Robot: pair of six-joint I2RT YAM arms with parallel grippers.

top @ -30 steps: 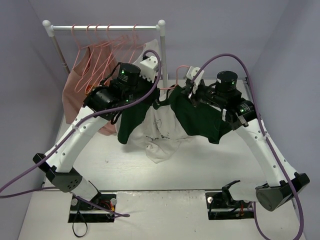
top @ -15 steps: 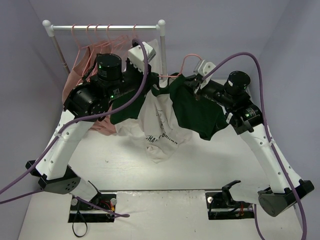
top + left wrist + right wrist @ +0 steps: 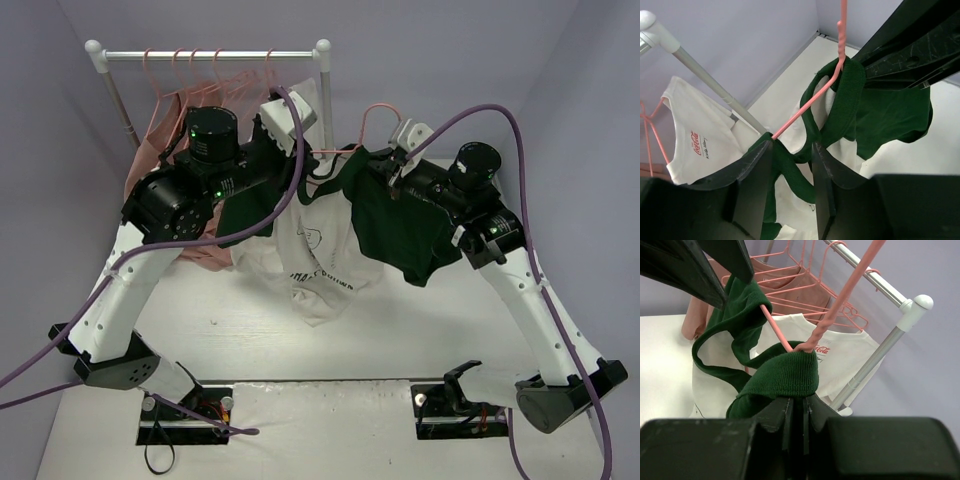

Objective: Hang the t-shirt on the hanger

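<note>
Both arms stand higher than a second ago; over the last half second the pose barely changes.

The left gripper [image 3: 790, 167] has its fingers [image 3: 754, 185] part-way apart, with a thick fold of dark green fabric just beyond the fingertips, not held between them. One arm of the pink hanger [image 3: 807, 107] runs down to end right at the tip of the left-hand finger. The right gripper [image 3: 795, 410] is all but closed, its jaws pinching the ribbed green collar, which bunches up directly above the fingertips. The hanger wire rises out of that bunch and slants up and away from the hand.

The garment hangs in the air between the two hands, clear of the table [image 3: 420, 330]. Its white body sags below and between them with dark lettering creased across the chest. One green sleeve droops under the left hand and the other spreads broadly beneath the right. The collar opening is pulled into a long loop around the hanger's arm.

Behind the left hand stands the white rail [image 3: 210, 55] with spare pink hangers [image 3: 215, 80], a salmon-pink shirt [image 3: 160, 135] and a white shirt with red print [image 3: 695, 145].
</note>
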